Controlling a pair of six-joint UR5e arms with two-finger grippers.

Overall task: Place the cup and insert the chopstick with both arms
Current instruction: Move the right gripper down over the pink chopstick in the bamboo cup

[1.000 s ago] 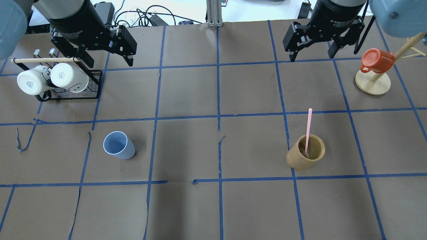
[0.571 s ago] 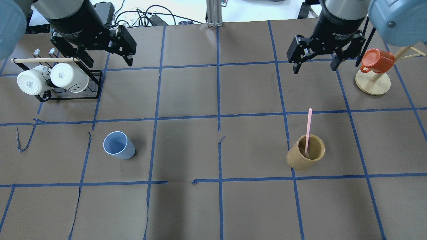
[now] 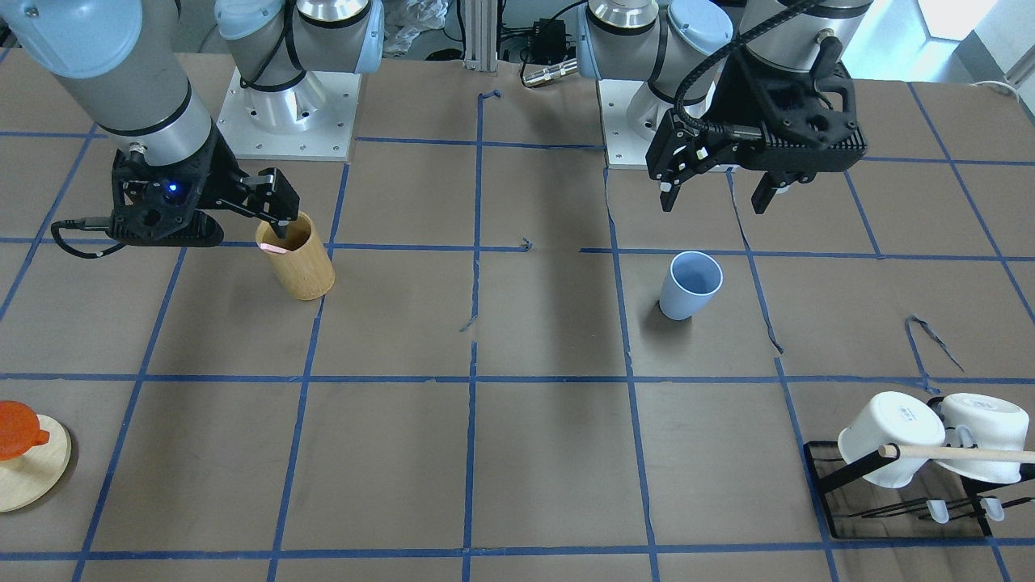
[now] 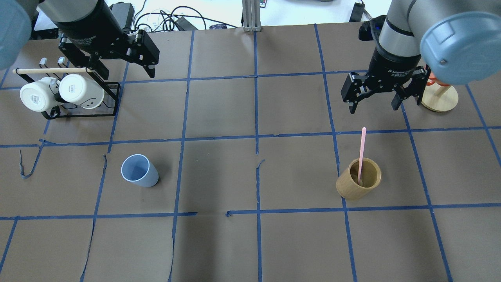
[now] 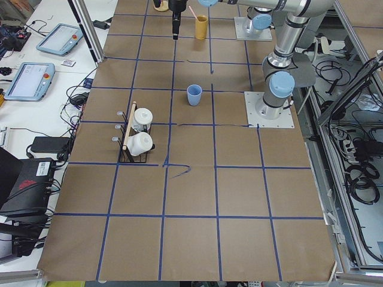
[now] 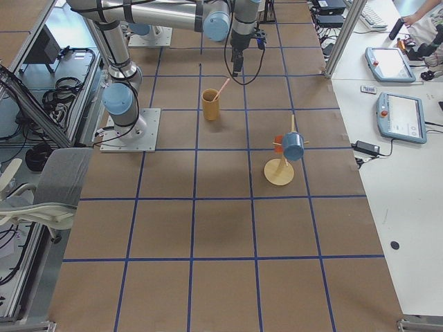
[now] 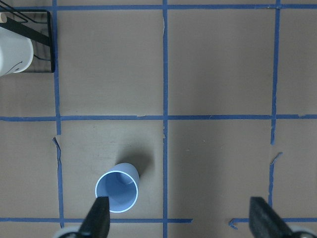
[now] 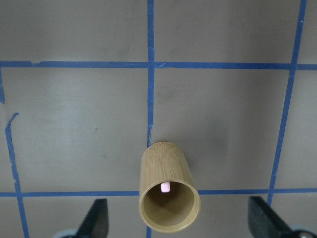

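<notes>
Both grippers were spread wide with nothing in them. The right gripper (image 4: 373, 109) hovered near the bamboo cup (image 4: 352, 188), touching nothing. The left gripper (image 4: 127, 73) hung high on the left, roughly over the blue cup (image 4: 141, 174). The bamboo cup was a smooth tan cylinder, upright on the right side, with a thin pink chopstick (image 4: 363, 145) leaning inside it. The blue cup looked like matte plastic, tapered, upright on the left, on brown paper (image 4: 219, 109) taped in a blue grid.

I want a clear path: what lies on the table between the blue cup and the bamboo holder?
Only bare brown paper crossed by blue tape; the overhead view shows nothing standing between blue cup and bamboo holder.
</notes>
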